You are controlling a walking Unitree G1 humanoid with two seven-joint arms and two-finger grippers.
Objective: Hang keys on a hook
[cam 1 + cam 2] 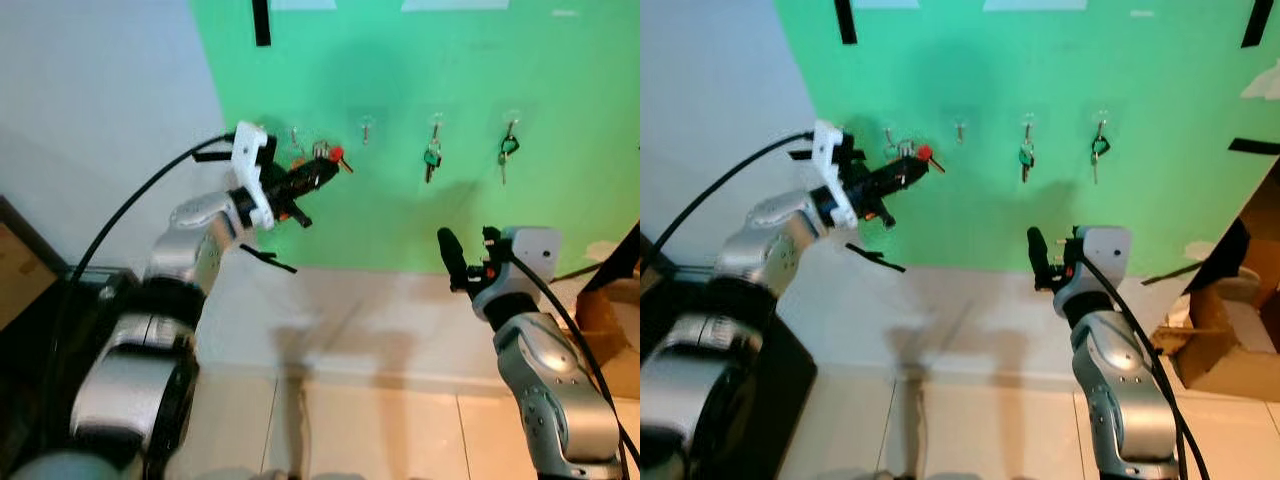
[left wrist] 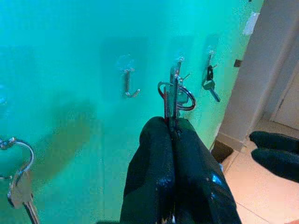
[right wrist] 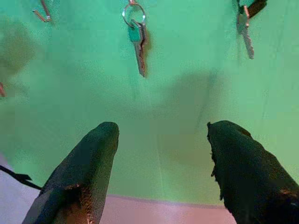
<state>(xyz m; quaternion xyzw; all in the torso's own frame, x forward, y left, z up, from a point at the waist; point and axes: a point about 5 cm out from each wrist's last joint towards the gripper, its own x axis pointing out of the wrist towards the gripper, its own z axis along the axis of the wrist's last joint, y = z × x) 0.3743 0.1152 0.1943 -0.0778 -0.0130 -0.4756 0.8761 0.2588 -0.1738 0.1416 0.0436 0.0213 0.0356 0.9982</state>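
My left gripper (image 1: 325,170) is raised near the green wall (image 1: 420,70) and shut on a bunch of keys (image 2: 175,93) with a metal ring and a red tag (image 1: 338,155). The keys hang in the air just left of an empty hook (image 1: 366,128), a little off the wall. That empty hook (image 2: 128,86) lies beyond my fingertips. A green key (image 1: 432,155) and a dark key (image 1: 507,148) hang on hooks further right. Lower down, my right gripper (image 1: 455,255) points at the wall, open and holding nothing, with the green key (image 3: 138,42) above it.
A silver key on a ring (image 2: 18,186) hangs close by on the wall. A cardboard box (image 1: 1230,350) stands at the right. Dark furniture (image 1: 30,300) is at my left. Black tape strips (image 1: 261,22) mark the wall, and tiled floor (image 1: 380,430) lies below.
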